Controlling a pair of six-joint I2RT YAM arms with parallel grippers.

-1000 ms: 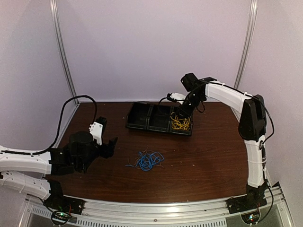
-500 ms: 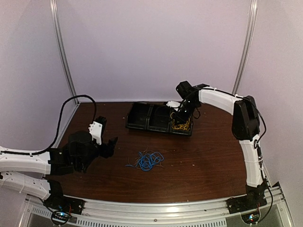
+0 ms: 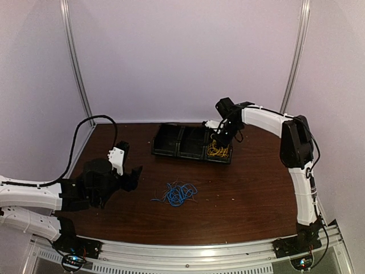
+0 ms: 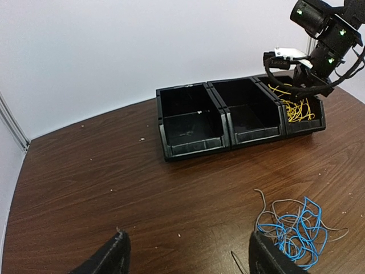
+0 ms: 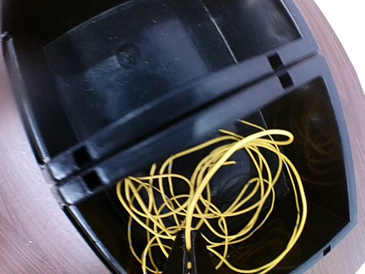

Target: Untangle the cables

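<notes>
Three black bins (image 3: 181, 149) (image 4: 197, 149) (image 5: 171, 131) stand joined in a row at the upper centre of the overhead view, on a dark wooden table (image 3: 251, 188) (image 4: 85, 171). The yellow cables (image 3: 217, 150) (image 4: 296, 109) (image 5: 228, 154) lie as a loose tangle inside the rightmost bin. The right gripper (image 3: 219, 139) (image 5: 186, 254) reaches down into that bin from the upper right. Its jaws are closed, pinching a yellow strand that rises from between the tips at the bottom centre of the right wrist view.

The blue cables (image 3: 180, 194) (image 4: 293, 229) form a second small tangle on the bare table, below the bins in the overhead view and well apart from them. A few grey strands (image 4: 268, 201) are mixed in. In the left wrist view this tangle sits at the lower right.

The left gripper (image 3: 126, 168) (image 4: 191, 254) hangs over the table at the left of the overhead view, near the blue tangle but not touching it. Its jaws are spread wide with nothing between them.
</notes>
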